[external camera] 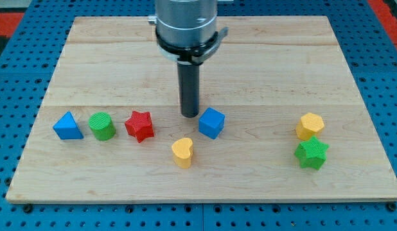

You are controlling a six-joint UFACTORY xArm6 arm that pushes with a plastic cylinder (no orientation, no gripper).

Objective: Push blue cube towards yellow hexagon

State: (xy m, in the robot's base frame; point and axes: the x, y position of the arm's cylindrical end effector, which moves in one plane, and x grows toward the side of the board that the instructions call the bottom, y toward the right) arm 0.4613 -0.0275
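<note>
The blue cube (211,122) sits near the middle of the wooden board. The yellow hexagon (309,126) lies far to the view's right of it, at about the same height in the view. My tip (189,115) is the lower end of the dark rod, just to the view's left of the blue cube and slightly above it, very close to or touching its left edge.
A yellow heart (182,152) lies below-left of the cube. A red star (139,125), a green cylinder (102,126) and a blue triangle (68,126) stand in a row at the left. A green star (311,154) sits just below the yellow hexagon. The wooden board (205,51) is ringed by blue perforated table.
</note>
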